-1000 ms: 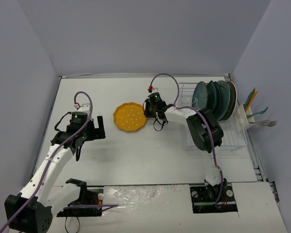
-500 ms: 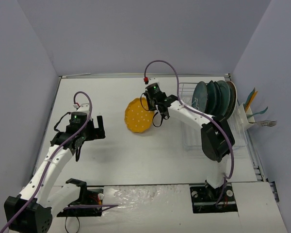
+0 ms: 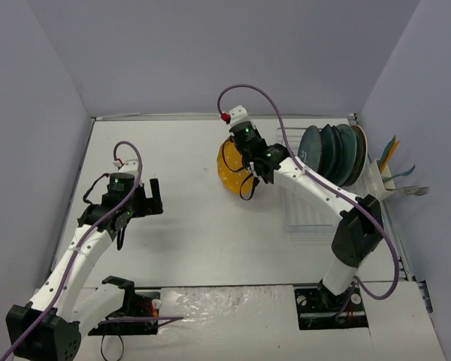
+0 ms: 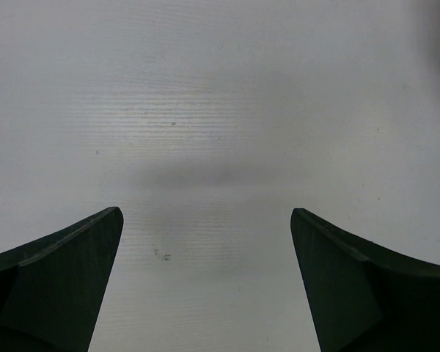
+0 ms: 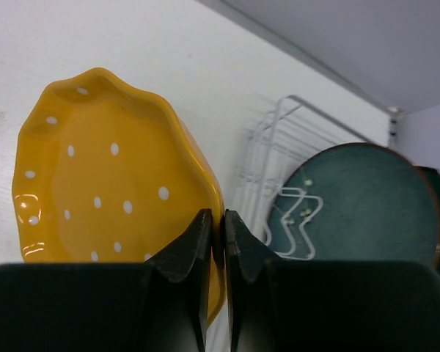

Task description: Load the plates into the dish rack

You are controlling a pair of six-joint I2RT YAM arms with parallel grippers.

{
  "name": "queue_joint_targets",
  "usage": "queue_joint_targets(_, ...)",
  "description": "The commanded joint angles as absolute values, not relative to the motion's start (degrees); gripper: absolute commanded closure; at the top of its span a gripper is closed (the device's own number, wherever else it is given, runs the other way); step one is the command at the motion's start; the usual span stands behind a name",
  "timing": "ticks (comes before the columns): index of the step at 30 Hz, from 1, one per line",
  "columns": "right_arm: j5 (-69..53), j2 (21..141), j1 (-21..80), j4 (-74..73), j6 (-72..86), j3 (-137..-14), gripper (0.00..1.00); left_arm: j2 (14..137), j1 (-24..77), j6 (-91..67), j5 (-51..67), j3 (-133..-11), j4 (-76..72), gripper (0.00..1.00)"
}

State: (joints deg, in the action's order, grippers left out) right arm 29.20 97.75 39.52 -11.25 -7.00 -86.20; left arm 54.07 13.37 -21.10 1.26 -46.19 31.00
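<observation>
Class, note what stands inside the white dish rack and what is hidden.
In the dish rack, a teal plate stands on edge at the far end, face showing. More plates stand behind it, showing only edges; their faces are covered.

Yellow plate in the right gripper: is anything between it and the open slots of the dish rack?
Nothing visible. The right gripper grips the yellow plate by its rim, just left of the dish rack, with only bare table between. The racked plates stand at its far end; nearer slots look free.
</observation>
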Motion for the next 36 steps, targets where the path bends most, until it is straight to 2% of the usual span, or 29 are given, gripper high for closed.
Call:
queue_joint_targets(1,43.03,90.45,39.18,-4.04,-17.72,-94.11,1.00,53.26,12.92,-20.30,0.70,-47.90,28.56,0.03)
queue_joint_targets(5,46.73,89.48,37.29,-4.04,-22.11,-96.66,1.00,53.52,13.01,-20.30,0.53,-47.99,28.74,0.03)
queue_joint_targets(17,46.76,88.80,26.93,-3.96,-27.87,-99.12,1.00,53.70,12.92,-20.13,0.53,-48.08,28.56,0.03)
queue_joint_targets(36,52.18,95.78,23.84,-3.96,-28.09,-93.63,1.00,53.14,12.97,-19.74,0.93,-47.99,29.00,0.03)
